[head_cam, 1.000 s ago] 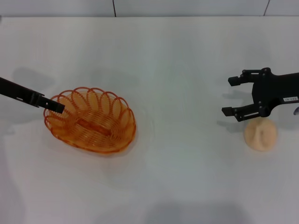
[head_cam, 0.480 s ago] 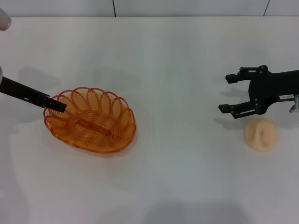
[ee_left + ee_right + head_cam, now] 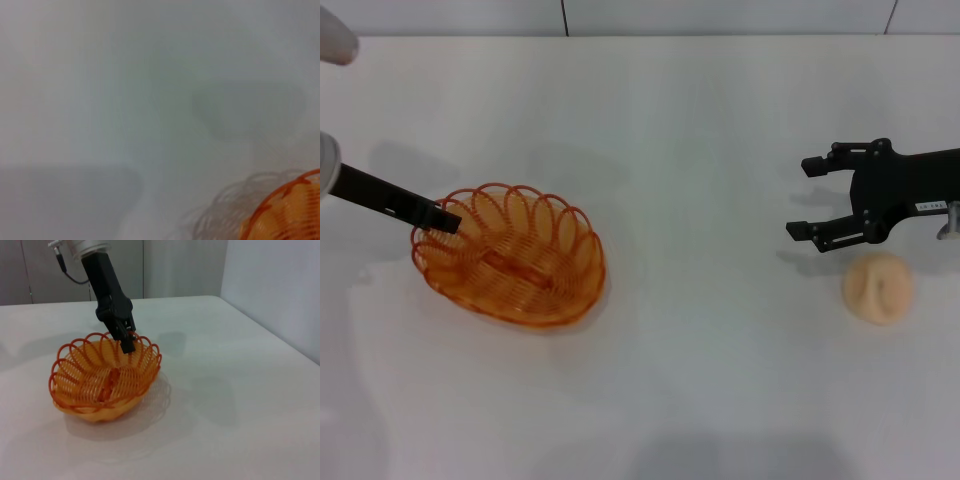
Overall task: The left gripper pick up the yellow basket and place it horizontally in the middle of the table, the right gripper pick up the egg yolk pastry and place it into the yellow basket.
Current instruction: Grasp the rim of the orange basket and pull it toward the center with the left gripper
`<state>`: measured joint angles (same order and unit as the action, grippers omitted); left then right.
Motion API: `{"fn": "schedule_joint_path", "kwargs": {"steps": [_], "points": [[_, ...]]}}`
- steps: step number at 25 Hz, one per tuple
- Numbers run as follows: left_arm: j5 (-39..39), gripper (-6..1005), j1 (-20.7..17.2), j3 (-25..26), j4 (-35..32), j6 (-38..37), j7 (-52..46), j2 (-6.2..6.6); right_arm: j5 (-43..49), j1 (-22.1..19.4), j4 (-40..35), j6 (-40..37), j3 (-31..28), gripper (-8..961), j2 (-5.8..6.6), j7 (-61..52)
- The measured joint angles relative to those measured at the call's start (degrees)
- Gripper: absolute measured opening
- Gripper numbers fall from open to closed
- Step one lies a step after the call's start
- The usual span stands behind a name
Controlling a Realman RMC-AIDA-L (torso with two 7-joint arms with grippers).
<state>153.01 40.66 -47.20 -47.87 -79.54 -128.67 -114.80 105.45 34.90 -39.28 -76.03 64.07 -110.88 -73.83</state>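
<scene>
The yellow basket (image 3: 510, 255) is at the left of the white table (image 3: 680, 120). My left gripper (image 3: 445, 220) is shut on its left rim. In the right wrist view the left gripper (image 3: 127, 342) pinches the far rim and the basket (image 3: 102, 377) rests on the table. A bit of the basket's rim (image 3: 290, 210) shows in the left wrist view. My right gripper (image 3: 800, 199) is open and empty at the right, just above and left of the egg yolk pastry (image 3: 877, 287), which lies on the table.
The table's far edge (image 3: 640, 36) meets a grey wall. Bare white surface lies between the basket and the pastry.
My left gripper has closed on the basket's rim, and the basket has shifted a little with it. My right gripper has edged slightly left and away from the pastry.
</scene>
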Motion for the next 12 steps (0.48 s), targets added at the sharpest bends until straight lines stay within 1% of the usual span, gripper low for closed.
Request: {"fn": "schedule_joint_path", "kwargs": {"steps": [2, 12], "points": [[-0.07, 211, 0.1, -0.1, 0.41, 0.18, 0.0, -0.11, -0.09, 0.0, 0.0, -0.1, 0.0, 870, -0.03, 0.0], [-0.78, 109, 0.45, 0.07, 0.15, -0.37, -0.87, -0.85, -0.13, -0.48, -0.95, -0.31, 0.0, 870, -0.04, 0.0]]}}
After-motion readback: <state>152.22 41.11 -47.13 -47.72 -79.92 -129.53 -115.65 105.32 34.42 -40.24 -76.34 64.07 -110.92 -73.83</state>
